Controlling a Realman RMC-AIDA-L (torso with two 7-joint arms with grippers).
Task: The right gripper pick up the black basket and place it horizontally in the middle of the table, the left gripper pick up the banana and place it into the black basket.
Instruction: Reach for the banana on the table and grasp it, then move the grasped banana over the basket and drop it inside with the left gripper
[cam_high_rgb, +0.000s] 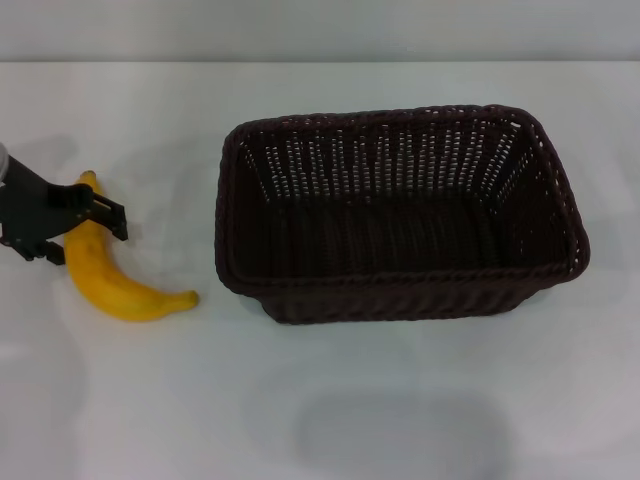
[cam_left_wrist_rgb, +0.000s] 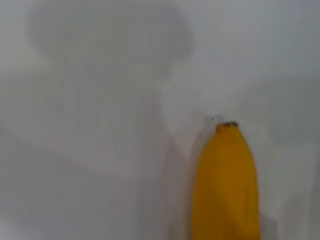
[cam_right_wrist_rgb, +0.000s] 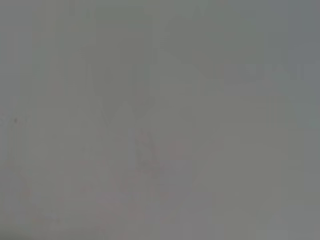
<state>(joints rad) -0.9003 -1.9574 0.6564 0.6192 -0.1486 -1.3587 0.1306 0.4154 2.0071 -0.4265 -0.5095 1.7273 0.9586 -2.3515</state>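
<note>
One banana (cam_high_rgb: 112, 272) and one black basket (cam_high_rgb: 400, 215) lie on the table (cam_high_rgb: 400, 400), the left tool (cam_high_rgb: 88, 215) straddling the banana's upper end, jaws fully spread around it, the basket well apart to its right.

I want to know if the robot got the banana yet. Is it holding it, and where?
The left gripper is around the banana near its upper end, but the banana lies on the table. It is not clamped yet.

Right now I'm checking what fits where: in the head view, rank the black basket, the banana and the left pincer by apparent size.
1. black basket, by far the largest.
2. banana.
3. left pincer, partly cut off at the picture's edge, so its rank against the banana is unsure.
</note>
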